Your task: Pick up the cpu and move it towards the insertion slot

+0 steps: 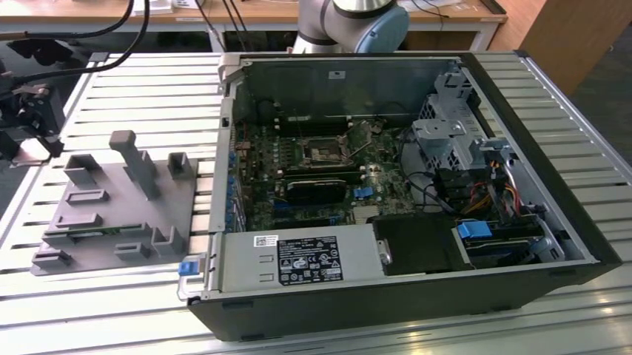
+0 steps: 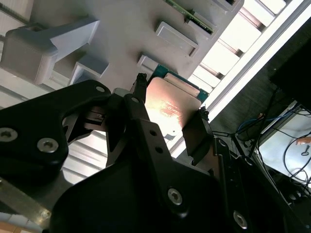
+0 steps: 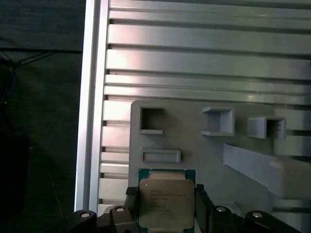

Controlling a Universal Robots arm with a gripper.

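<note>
**Ana:** Gripper (image 2: 167,110) linkage, black and bolted, sits closest to the lens in the second wrist view. How do the jaws stand?

**Ben:** Closed on the cpu (image 2: 171,102). One finger (image 2: 140,97) bears on one edge and its partner on the opposite edge. The first wrist view shows the same hold: the cpu (image 3: 166,208) has its silvery lid facing the camera and its green rim pinched between the fingers (image 3: 132,204).

**Ana:** Where is the cpu relative to the tray?

**Ben:** Over the tray (image 3: 194,145), at its edge, just beside a shallow rectangular pocket. It is lifted clear of the tray, not resting on it.

**Ana:** And from the exterior view, starting at its left?

**Ben:** First comes the gripper (image 1: 28,137), at the corner of the tray (image 1: 118,214) on the exterior view's left, near the rim of the table (image 1: 129,96). The tray is grey, with upright posts and low pockets, and lies flat on the slats.

**Ana:** Beyond the tray?

**Ben:** Just beside it, on the exterior view's right, is the case (image 1: 415,296), lying on its side with the board exposed. The slot (image 1: 324,151) is inside the case, a dark square in a metal frame, well apart from the tray and so from the cpu. The arm's base (image 1: 356,22) stands behind the case, farther from the tray than the slot is.
</note>
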